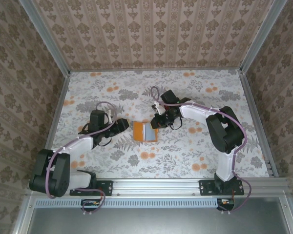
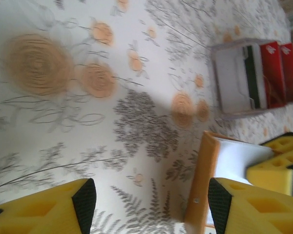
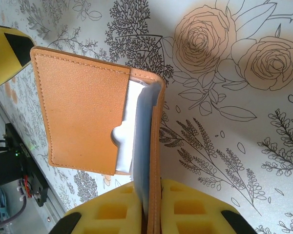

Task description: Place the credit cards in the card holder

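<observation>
The orange card holder (image 1: 145, 131) is being held on the flowered table (image 1: 185, 87) near its middle. One edge is being clamped by the right gripper (image 3: 151, 200), along with a pale grey card (image 3: 145, 146) standing in the pocket. The left gripper (image 2: 151, 204) is being held with its fingers apart at the holder's opposite edge. The red, white and grey credit cards (image 2: 254, 75) are being shown in a clear plastic box on the table beyond the holder.

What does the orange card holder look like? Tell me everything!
The card holder is an open orange bifold, leather-looking, with stitched edges and a thumb notch in its front pocket. A white card peeks out. It lies on the flowery table, one edge pinched by the yellow jaws of the right gripper.
</observation>
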Available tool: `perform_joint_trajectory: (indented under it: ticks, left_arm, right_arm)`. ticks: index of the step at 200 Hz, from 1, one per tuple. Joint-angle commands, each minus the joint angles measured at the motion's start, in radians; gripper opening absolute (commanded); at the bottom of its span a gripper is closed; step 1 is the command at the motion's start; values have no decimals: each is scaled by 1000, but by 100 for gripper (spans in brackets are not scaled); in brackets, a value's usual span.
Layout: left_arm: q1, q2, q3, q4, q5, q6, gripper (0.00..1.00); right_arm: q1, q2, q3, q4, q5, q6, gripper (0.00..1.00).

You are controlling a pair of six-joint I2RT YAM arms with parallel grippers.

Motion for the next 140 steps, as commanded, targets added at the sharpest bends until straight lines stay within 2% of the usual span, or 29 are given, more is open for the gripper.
perform_joint_trajectory:
  ticks: [1,39,71,90,102,110,121,126,140]
  left_arm:
    - [-19,40,38,40,109,48,64]
    - [-62,129,71,61,116,44,63]
    - [-90,204,101,91,116,38,56]
    - [-102,244,117,120,161,22,41]
    - [-107,249,127,114,161,25,13]
    - [-106,241,128,97,146,30,1]
    - [-97,220,130,56,129,45,0]
    - [-93,205,132,30,89,53,0]
    - [-84,159,134,-43,41,79,0]
  right_arm:
    - [2,3,21,-13,-42,4,12]
    - [0,6,35,-6,-68,10,12]
    - [-4,-1,24,17,-94,21,12]
    - [-4,9,22,25,-94,32,12]
    - [-6,17,18,25,-83,35,14]
    - [-9,19,11,26,-65,41,19]
    - [-23,10,-4,35,-35,56,21]
    - [-31,2,-19,46,-23,69,23]
    - [-72,-26,-75,110,-25,126,32]
